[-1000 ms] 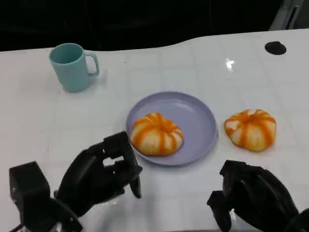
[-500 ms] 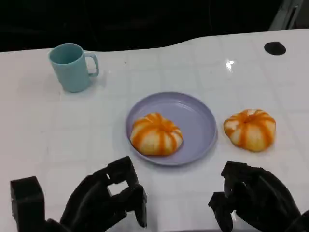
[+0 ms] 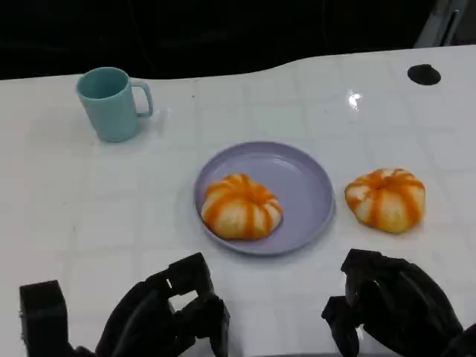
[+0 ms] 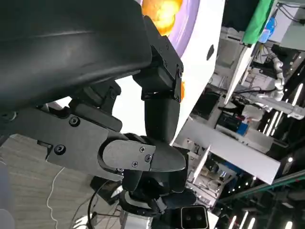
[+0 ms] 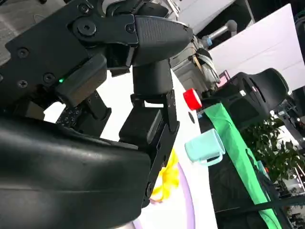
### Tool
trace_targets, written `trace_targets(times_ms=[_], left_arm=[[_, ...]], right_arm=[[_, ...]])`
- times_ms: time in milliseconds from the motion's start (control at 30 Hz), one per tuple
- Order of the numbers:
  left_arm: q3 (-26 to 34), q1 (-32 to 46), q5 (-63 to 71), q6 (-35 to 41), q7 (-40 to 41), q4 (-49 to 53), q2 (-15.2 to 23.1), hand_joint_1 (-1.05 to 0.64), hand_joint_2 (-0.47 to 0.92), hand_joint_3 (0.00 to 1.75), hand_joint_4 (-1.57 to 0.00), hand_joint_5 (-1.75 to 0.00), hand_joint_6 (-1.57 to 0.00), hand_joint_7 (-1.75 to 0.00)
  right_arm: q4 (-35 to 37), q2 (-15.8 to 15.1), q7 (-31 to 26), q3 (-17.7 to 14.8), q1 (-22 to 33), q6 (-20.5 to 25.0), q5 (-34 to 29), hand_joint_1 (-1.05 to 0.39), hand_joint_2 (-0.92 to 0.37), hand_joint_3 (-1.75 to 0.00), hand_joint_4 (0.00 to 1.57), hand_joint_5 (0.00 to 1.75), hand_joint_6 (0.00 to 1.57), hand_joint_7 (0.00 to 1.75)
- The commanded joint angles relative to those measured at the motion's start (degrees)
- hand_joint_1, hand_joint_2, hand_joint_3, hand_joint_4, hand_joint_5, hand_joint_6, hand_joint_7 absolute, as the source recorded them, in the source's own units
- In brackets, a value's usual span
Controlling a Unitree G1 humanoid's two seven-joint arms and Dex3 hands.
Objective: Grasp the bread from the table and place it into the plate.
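One bread in your plate, one beside it.
Head view: striped bread [image 3: 241, 207] sits in the purple plate [image 3: 305, 178]; second bread [image 3: 385, 198] lies right of it. Left hand [image 3: 167, 316] and right hand [image 3: 390, 305] are curled, holding nothing. Right wrist view: teal mug [image 5: 205, 146].

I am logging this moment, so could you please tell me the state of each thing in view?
Bread in plate: lying inside the plate's left part.
Bread on table: right of the plate, untouched.
Plate: upright, holding one bread.
Mug: upright.
Left hand: holds nothing.
Right hand: curled, holding nothing.
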Motion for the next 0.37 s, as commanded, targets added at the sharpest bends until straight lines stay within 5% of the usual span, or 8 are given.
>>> trace_targets(times_ms=[33,367], left_arm=[[1.04,-0.42,-0.33,-1.63,-2.34,1.32,0.28,-0.7,0.92,0.29,-0.84,-1.75,-0.6,-1.75],[2.65,-1.41,-1.17,-0.93,-3.67,3.04,0.19,-0.68,0.92,0.33,-0.86,-1.75,-0.61,-1.75]], right_arm=[[1.56,-0.03,0.46,-0.49,-1.02,-0.96,0.62,-0.95,-0.56,-0.67,1.22,1.52,1.09,1.32],[3.31,0.17,0.73,-0.61,-2.27,-2.01,0.39,-0.97,-0.58,-0.62,1.25,1.48,1.11,1.29]])
